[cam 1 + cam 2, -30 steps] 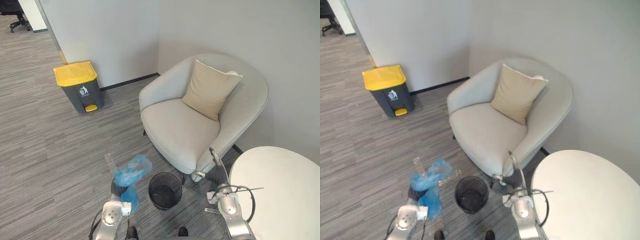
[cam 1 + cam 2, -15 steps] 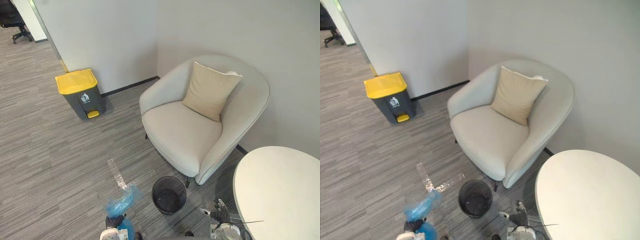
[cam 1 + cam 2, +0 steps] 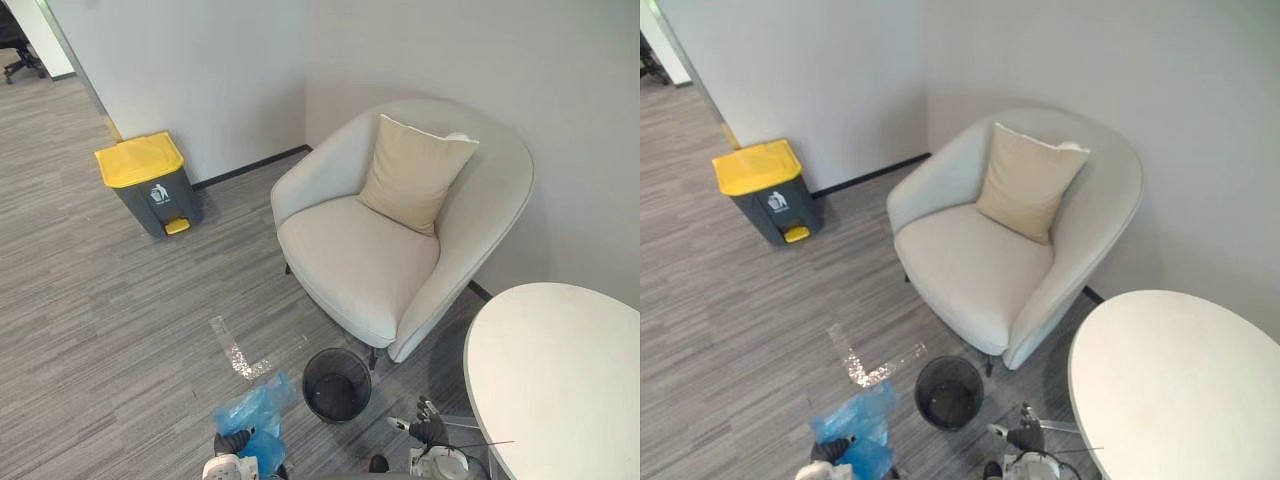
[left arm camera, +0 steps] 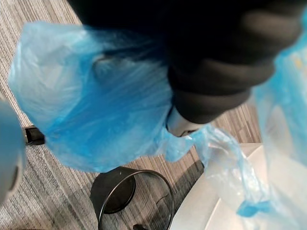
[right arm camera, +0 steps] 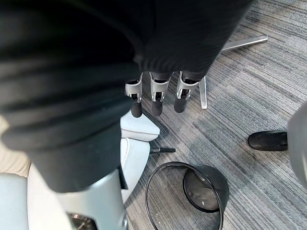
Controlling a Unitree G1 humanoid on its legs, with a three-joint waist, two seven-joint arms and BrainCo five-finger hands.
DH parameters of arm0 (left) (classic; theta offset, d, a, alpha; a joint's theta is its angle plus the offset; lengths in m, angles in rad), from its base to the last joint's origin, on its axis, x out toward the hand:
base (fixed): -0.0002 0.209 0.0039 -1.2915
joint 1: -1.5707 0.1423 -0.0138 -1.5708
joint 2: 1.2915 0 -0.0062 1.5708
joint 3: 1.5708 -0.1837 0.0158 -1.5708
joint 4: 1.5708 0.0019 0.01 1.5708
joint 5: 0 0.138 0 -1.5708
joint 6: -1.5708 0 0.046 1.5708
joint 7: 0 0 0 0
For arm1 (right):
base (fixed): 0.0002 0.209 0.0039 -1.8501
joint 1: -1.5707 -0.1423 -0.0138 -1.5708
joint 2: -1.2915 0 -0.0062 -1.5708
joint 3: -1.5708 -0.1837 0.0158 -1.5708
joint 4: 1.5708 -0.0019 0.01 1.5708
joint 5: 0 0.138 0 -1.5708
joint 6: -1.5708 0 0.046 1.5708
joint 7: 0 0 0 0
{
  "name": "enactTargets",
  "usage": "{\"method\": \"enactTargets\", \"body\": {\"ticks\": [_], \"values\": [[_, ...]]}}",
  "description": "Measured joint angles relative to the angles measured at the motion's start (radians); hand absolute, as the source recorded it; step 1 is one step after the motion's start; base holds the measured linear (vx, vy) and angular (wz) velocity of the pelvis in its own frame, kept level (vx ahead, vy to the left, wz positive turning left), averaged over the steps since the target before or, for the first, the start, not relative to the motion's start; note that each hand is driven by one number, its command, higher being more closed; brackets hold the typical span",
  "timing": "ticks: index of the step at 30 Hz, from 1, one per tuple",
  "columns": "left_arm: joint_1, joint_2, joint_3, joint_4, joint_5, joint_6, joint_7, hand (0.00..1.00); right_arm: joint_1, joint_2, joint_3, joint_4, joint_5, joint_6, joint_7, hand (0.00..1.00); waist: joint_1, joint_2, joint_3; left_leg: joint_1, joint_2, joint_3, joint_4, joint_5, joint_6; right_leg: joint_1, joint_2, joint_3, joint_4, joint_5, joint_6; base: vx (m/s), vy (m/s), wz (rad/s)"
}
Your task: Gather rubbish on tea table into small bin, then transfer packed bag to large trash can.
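Note:
A blue plastic bag [image 3: 255,420] hangs at the view's lower edge, just left of the small black mesh bin [image 3: 337,383] on the floor. My left hand [image 3: 232,444] is shut on the bag's gathered top; in the left wrist view the blue bag [image 4: 96,110] bulges round the dark cover and one finger [image 4: 180,125]. My right hand [image 3: 425,430] hangs low beside the white round table [image 3: 555,380], its fingers [image 5: 153,98] relaxed and holding nothing, to the right of the small bin [image 5: 184,196]. The large grey trash can [image 3: 148,183] with a yellow lid stands far left by the wall.
A pale armchair [image 3: 350,260] with a beige cushion [image 3: 412,172] stands in the corner right behind the small bin. An L-shaped shiny tape mark [image 3: 238,352] lies on the carpet. Open grey carpet stretches between me and the large trash can.
The camera has shifted. Both arms have dropped toward the view's lower edge, and the blue bag hangs lower in my left hand than a second ago.

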Motion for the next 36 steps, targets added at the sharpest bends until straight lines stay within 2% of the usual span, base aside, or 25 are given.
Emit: {"method": "enactTargets", "body": {"ticks": [1,2,3,5,7,8,9,11,14,16,17,18,20,21,23,24,25,26,28,29,30,33,36], "values": [[-0.002,-0.002,-0.003,-0.020,0.000,0.001,0.000,1.00,-0.002,0.005,0.001,-0.014,0.000,0.001,-0.003,0.00,0.001,-0.008,0.002,-0.009,0.011,0.010,0.005,0.002,0.021,-0.014,-0.001,0.006,0.001,0.009,0.015,-0.07,0.031,-0.08],[-0.004,-0.020,0.003,-0.043,0.000,0.001,0.001,1.00,-0.017,0.006,-0.005,-0.015,0.000,0.005,-0.005,0.00,0.015,0.004,0.008,-0.041,0.040,0.013,0.016,0.000,0.030,-0.055,0.010,0.015,0.087,-0.009,0.009,-0.01,0.017,0.12],[-0.017,-0.025,-0.001,-0.061,0.000,0.001,0.002,1.00,-0.012,0.014,-0.003,-0.023,0.000,0.009,-0.006,0.00,0.016,0.012,0.013,-0.063,0.055,-0.013,0.057,-0.003,0.034,-0.102,0.000,0.012,0.322,-0.095,-0.025,0.01,-0.013,0.42],[-0.018,-0.023,-0.002,-0.108,-0.008,0.000,0.002,1.00,-0.002,0.032,0.000,-0.031,0.000,0.014,-0.003,0.00,0.019,-0.016,0.005,-0.089,0.053,-0.064,0.130,-0.008,0.035,-0.068,-0.035,0.037,0.540,-0.132,0.005,0.04,-0.112,0.80],[-0.016,-0.018,0.003,-0.131,-0.023,0.000,0.004,1.00,-0.014,0.033,0.005,-0.044,0.000,0.014,-0.003,0.00,0.026,-0.043,-0.006,-0.139,0.047,-0.088,0.202,-0.011,0.038,-0.042,-0.034,0.078,0.528,-0.164,0.049,-0.03,-0.190,0.63],[-0.021,-0.033,0.003,-0.133,-0.030,0.001,0.004,1.00,-0.032,0.018,0.004,-0.049,0.000,0.014,-0.004,0.00,0.032,-0.029,-0.005,-0.151,0.059,-0.092,0.212,-0.012,0.036,-0.027,-0.012,0.085,0.488,-0.170,0.058,-0.07,-0.119,0.17],[-0.012,-0.043,0.003,-0.133,-0.037,0.001,0.004,1.00,-0.046,0.010,0.006,-0.050,0.000,0.014,-0.005,0.00,0.054,-0.004,-0.007,-0.159,0.081,-0.090,0.214,-0.010,0.033,0.004,0.012,0.086,0.414,-0.181,0.052,-0.09,-0.095,-0.10],[-0.002,-0.054,-0.005,-0.130,-0.039,0.001,0.005,1.00,-0.071,0.001,0.006,-0.049,0.000,0.014,-0.011,0.00,0.068,-0.001,-0.005,-0.181,0.089,-0.081,0.223,0.004,0.015,0.026,0.015,0.082,0.338,-0.225,0.000,-0.13,-0.133,-0.21],[-0.002,-0.054,-0.033,-0.113,-0.039,0.002,0.006,1.00,-0.092,-0.002,0.019,-0.047,0.000,0.014,-0.014,0.00,0.067,0.026,0.016,-0.233,0.100,-0.098,0.233,0.041,-0.006,0.056,0.029,0.050,0.217,-0.263,-0.025,-0.22,-0.144,0.03],[-0.006,-0.071,-0.056,-0.110,-0.039,0.003,0.004,1.00,-0.082,-0.018,0.020,-0.044,-0.001,0.015,-0.018,0.00,0.049,0.069,0.042,-0.240,0.121,-0.125,0.215,0.086,-0.015,0.068,0.053,0.012,0.202,-0.263,-0.031,-0.28,-0.110,0.34],[0.002,-0.071,-0.067,-0.109,-0.037,0.004,0.001,1.00,-0.072,-0.025,0.019,-0.042,-0.002,0.017,-0.022,0.00,0.041,0.080,0.044,-0.236,0.123,-0.136,0.194,0.104,-0.019,0.060,0.055,-0.007,0.213,-0.265,-0.038,-0.36,-0.078,0.43],[0.008,-0.069,-0.074,-0.109,-0.037,0.006,0.001,1.00,-0.058,-0.022,0.016,-0.041,-0.002,0.019,-0.027,0.00,0.035,0.078,0.045,-0.240,0.126,-0.125,0.179,0.062,-0.037,0.044,0.046,-0.033,0.218,-0.260,-0.056,-0.29,-0.030,0.32],[-0.006,-0.067,-0.060,-0.114,-0.035,0.007,0.001,1.00,-0.053,-0.025,-0.011,-0.023,-0.002,0.019,-0.035,0.00,0.037,0.048,0.063,-0.262,0.119,-0.097,0.369,0.010,0.002,0.038,0.003,-0.041,0.218,-0.241,-0.057,-0.19,0.016,0.20],[0.000,-0.068,-0.057,-0.112,-0.034,0.007,0.001,1.00,-0.046,-0.026,-0.018,-0.005,-0.002,0.020,-0.037,0.00,0.033,0.038,0.055,-0.256,0.102,-0.085,0.478,-0.056,0.013,0.035,-0.025,-0.046,0.206,-0.225,-0.049,-0.18,0.040,0.22],[0.000,-0.068,-0.058,-0.105,-0.031,0.007,0.000,1.00,-0.031,-0.027,-0.023,-0.003,-0.002,0.021,-0.037,0.00,0.023,0.042,0.048,-0.216,0.111,-0.072,0.568,-0.173,-0.007,0.033,-0.035,-0.049,0.166,-0.189,-0.031,-0.16,0.118,0.18],[-0.001,-0.068,-0.057,-0.091,-0.026,0.007,-0.001,1.00,-0.025,-0.027,-0.024,0.002,-0.002,0.021,-0.037,0.00,0.022,0.054,0.039,-0.188,0.123,-0.058,0.573,-0.228,-0.016,0.028,-0.036,-0.052,0.144,-0.167,-0.018,-0.10,0.249,0.17],[-0.001,-0.068,-0.056,-0.079,-0.024,0.007,-0.001,1.00,-0.023,-0.027,-0.026,0.004,-0.003,0.021,-0.037,0.00,0.017,0.077,0.030,-0.174,0.131,-0.034,0.536,-0.263,-0.031,0.021,-0.034,-0.060,0.140,-0.151,0.001,-0.04,0.221,0.22],[-0.004,-0.069,-0.057,-0.067,-0.019,0.008,-0.001,1.00,-0.029,-0.028,-0.035,0.019,-0.003,0.024,-0.036,0.00,0.013,0.075,0.029,-0.168,0.115,-0.019,0.489,-0.272,-0.023,0.016,-0.031,-0.062,0.129,-0.137,0.012,-0.06,0.250,0.24],[-0.006,-0.021,-0.077,-0.044,-0.017,0.016,-0.001,1.00,-0.024,0.014,-0.040,0.057,-0.003,0.033,-0.031,0.00,0.007,0.024,0.006,-0.126,0.015,-0.014,0.297,-0.168,0.011,0.011,-0.076,-0.066,0.046,-0.085,0.012,-0.07,0.171,0.27],[-0.007,-0.010,-0.084,-0.039,-0.017,0.018,-0.001,1.00,-0.022,0.017,-0.042,0.060,-0.003,0.033,-0.031,0.00,0.001,0.019,0.001,-0.098,-0.012,-0.018,0.212,-0.122,0.021,0.016,-0.079,-0.072,0.025,-0.072,0.004,-0.08,0.142,0.34],[-0.006,0.000,-0.096,-0.028,-0.015,0.018,-0.001,1.00,-0.026,0.013,-0.043,0.070,-0.003,0.033,-0.032,0.00,-0.009,0.021,0.002,-0.070,-0.037,-0.026,0.134,-0.080,0.030,0.028,-0.075,-0.074,0.004,-0.063,0.006,-0.07,0.099,0.30],[-0.018,0.015,-0.108,0.008,0.006,0.019,-0.001,1.00,-0.034,0.004,-0.043,0.087,-0.003,0.033,-0.033,0.00,-0.013,0.030,0.006,-0.029,-0.067,-0.044,0.021,-0.009,0.045,0.040,-0.076,-0.072,-0.008,-0.054,0.011,-0.09,0.100,0.22],[-0.013,0.026,-0.106,0.039,0.012,0.021,0.000,1.00,-0.035,0.001,-0.043,0.105,-0.004,0.033,-0.032,0.00,-0.013,0.036,0.009,-0.021,-0.076,-0.071,-0.007,0.014,0.048,0.043,-0.075,-0.088,-0.007,-0.060,0.020,-0.08,0.023,0.17]]}}
